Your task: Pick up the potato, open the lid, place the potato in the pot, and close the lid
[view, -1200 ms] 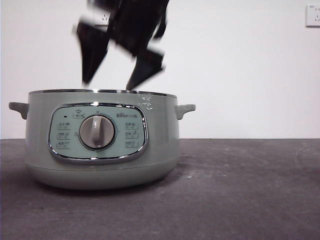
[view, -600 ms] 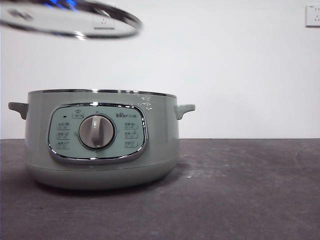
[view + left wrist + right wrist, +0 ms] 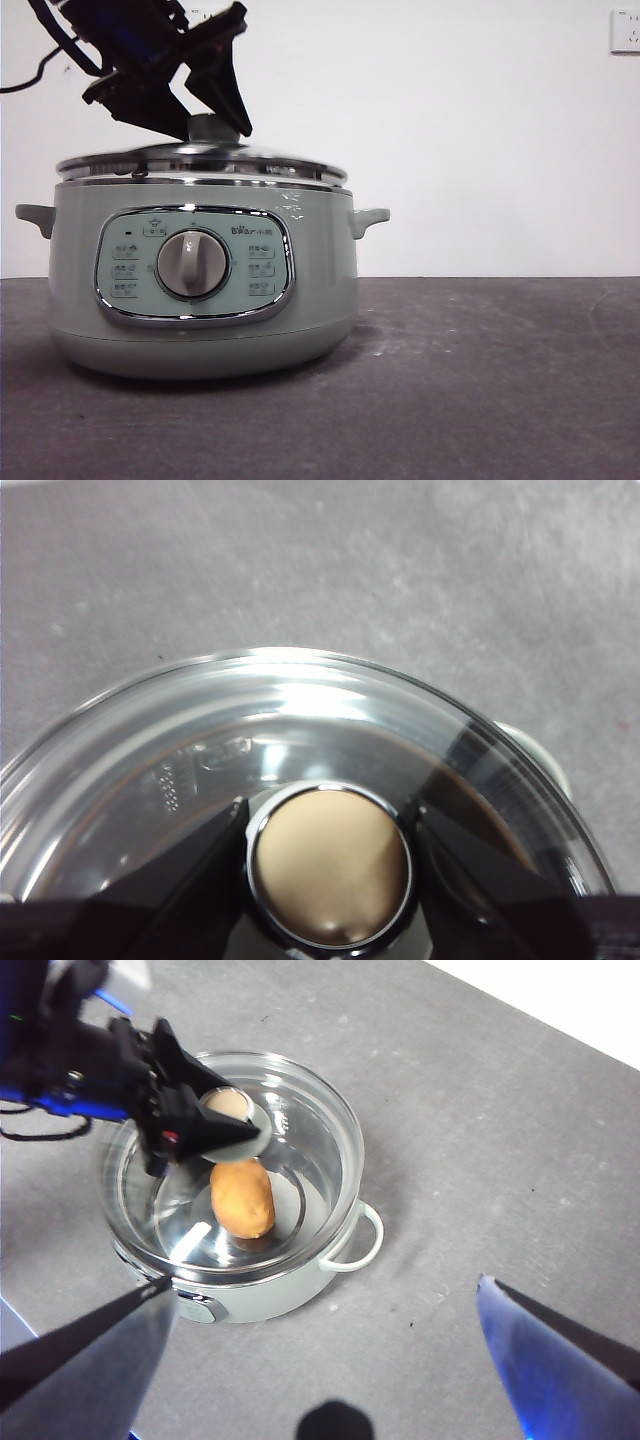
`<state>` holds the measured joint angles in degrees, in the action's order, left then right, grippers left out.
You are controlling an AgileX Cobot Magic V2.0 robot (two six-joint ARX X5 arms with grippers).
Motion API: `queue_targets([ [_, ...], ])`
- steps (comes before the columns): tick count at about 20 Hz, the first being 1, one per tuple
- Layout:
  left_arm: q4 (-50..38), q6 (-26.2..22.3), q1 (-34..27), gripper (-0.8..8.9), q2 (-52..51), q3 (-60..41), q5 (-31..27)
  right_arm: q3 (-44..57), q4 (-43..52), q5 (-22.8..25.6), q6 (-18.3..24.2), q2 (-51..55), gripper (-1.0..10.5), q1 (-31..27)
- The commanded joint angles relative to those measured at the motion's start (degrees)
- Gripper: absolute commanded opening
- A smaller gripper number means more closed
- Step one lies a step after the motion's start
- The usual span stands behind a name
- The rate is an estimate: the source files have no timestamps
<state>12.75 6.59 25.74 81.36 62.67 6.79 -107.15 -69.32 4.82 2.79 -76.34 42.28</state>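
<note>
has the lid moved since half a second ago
Yes. The lid has come down from high at the front view's upper left onto the pot, the left gripper shut on its knob.

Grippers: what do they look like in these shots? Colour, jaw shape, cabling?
The left gripper is black, with two flat wedge-shaped jaws narrowing to tips, blue on its body, and a thin black cable looping off it. The right gripper shows only long, tapering dark jaws with a bluish tint.
</note>
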Motion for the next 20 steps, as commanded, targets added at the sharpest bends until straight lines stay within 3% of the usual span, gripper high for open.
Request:
queue_targets([
  [1, -2.32, 1.18, 0.24, -0.09, 0.07, 0.39, 0.83, 0.04, 0.24, 0.15, -0.44, -0.13, 5.0, 0.02],
  [8, 0.59, 1.01, 2.21, -0.09, 0.22, 0.39, 0.66, 0.04, 0.24, 0.11, -0.44, -0.13, 5.0, 0.02],
  [16, 4.28, -1.90, 3.13, -0.09, 0.24, 0.37, -6.73, 0.04, -0.83, 0.07, -0.44, -0.13, 5.0, 0.04],
  [20, 6.60, -2.29, 3.13, -0.05, 0.24, 0.37, -6.80, 0.04, -1.22, 0.04, -0.42, -0.13, 5.0, 0.04],
])
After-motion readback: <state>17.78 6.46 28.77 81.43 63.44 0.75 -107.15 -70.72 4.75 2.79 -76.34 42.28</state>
